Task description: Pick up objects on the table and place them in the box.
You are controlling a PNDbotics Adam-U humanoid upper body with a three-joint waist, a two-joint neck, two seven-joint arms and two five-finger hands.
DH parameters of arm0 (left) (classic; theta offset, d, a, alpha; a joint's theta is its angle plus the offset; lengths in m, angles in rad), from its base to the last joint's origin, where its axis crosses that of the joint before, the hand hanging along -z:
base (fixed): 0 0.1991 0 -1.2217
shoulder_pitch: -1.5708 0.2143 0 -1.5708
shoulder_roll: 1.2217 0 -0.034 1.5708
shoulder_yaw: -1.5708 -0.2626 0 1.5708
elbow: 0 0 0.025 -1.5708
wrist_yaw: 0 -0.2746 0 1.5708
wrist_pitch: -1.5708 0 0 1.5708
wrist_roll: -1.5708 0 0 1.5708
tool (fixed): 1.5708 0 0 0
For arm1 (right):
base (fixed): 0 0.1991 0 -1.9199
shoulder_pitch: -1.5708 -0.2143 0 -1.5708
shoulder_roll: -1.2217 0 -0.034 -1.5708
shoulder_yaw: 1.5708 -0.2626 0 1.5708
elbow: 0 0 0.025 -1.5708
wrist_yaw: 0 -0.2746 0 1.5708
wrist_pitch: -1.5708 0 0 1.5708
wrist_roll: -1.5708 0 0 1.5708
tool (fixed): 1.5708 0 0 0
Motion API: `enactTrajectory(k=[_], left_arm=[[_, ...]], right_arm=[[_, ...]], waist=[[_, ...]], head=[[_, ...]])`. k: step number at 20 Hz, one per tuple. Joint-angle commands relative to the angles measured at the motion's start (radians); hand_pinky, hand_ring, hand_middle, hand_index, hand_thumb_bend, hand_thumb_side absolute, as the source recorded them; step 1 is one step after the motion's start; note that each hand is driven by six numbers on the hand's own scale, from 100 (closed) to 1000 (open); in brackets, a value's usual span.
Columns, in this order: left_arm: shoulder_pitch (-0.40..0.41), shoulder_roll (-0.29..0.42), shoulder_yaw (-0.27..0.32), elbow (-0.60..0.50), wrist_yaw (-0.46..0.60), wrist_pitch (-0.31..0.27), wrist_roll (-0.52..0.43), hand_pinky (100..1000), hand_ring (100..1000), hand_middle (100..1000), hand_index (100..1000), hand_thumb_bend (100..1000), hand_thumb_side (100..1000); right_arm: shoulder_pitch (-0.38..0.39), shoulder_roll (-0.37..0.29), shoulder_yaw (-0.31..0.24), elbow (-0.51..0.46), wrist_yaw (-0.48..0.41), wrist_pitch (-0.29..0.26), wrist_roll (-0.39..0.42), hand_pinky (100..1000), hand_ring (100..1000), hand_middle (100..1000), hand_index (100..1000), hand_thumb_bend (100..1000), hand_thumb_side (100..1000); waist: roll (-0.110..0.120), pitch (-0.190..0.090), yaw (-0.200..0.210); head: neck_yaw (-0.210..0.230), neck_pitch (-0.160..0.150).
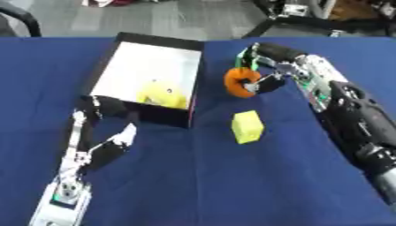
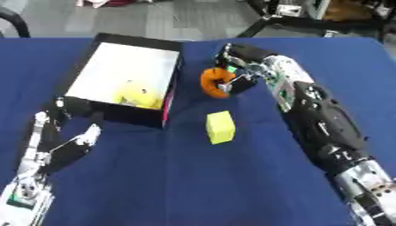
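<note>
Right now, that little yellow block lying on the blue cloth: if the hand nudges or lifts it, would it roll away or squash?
The yellow block has flat faces and clear edges, so it would probably slide or tip over, not roll. It looks like foam or light plastic, so it is likely light for its size. It keeps a crisp shape, so it probably would not flop, though I can't judge its softness.

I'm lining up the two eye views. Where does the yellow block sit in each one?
Left eye view: yellow block right of centre, on the blue cloth.
Right eye view: yellow block nearer centre.
Shared landmark: the box, whose near right corner lies just up and left of the block.
</note>
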Motion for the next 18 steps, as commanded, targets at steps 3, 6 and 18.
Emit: enactTrajectory(k=[3,6,18], left_arm=[[-0.007,0.004,-0.005,-0.012,0.005,-0.003,-0.007,737,765,591,553,298,100],[-0.013,-0.001,-0.012,-0.012,0.006,-0.004,-0.014,737,765,591,554,299,100],[-0.046,-0.016,-0.028,-0.018,0.010,-0.008,-0.034,737,766,591,554,302,100]], right_arm=[[-0.106,0.039,-0.004,-0.054,-0.074,0.020,0.025,784,648,461,351,100,198],[-0.146,0.099,-0.009,-0.020,-0.062,0.029,0.036,781,650,471,365,100,198],[-0.177,0.255,-0.027,0.090,0.125,0.041,-0.076,832,788,839,918,100,549]], waist=[[0.011,-0.030,0.013],[0.014,-0.025,0.032],[0.018,-0.005,0.102]], head=[[-0.019,-0.002],[-0.037,-0.002],[-0.080,-0.002]])
